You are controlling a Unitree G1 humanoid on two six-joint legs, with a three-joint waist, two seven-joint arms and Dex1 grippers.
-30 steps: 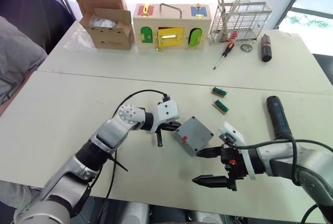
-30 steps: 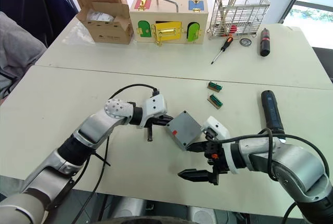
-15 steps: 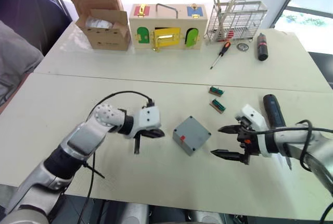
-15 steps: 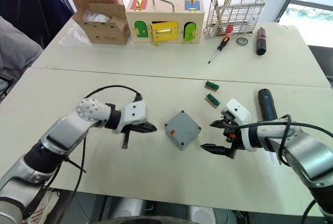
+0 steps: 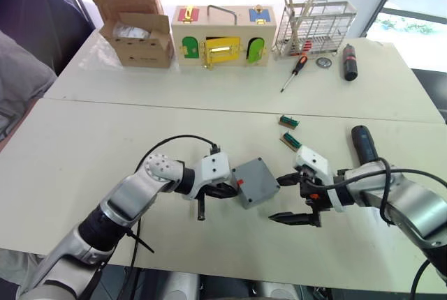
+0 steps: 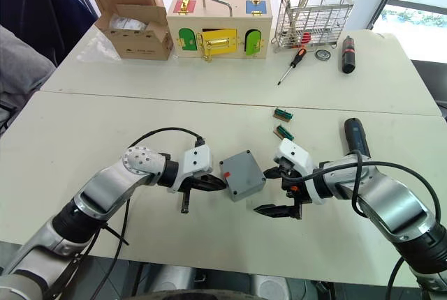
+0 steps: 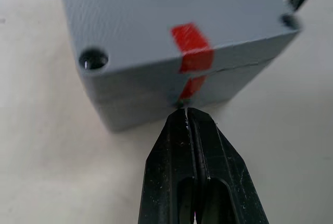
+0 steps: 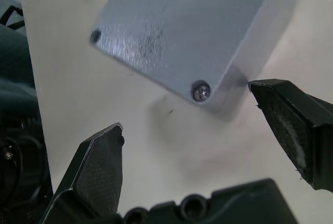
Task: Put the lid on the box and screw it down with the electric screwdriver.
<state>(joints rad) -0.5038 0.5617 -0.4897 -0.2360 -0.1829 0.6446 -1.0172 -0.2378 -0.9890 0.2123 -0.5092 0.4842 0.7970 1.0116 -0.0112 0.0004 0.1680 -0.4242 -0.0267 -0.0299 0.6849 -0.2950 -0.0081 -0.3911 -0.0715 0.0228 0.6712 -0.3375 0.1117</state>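
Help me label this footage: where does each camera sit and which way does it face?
Eye views: head, looking down the table at the box; both arms show.
Left wrist: along the shut left tool at the box's red-marked side.
Right wrist: between the open right tool's fingers at a box corner.
All share the box.

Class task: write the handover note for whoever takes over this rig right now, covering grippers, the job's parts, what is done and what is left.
Left gripper: jaws shut, tip against the box's side by the red mark.
Right gripper: jaws open, empty, beside the box's opposite corner.
Lid sits on the box at mid-table. One corner screw is in; two other visible holes look empty.
Electric screwdriver lies on the table beyond the right arm, not yet picked up.
Left: pick it up and drive the remaining screws.
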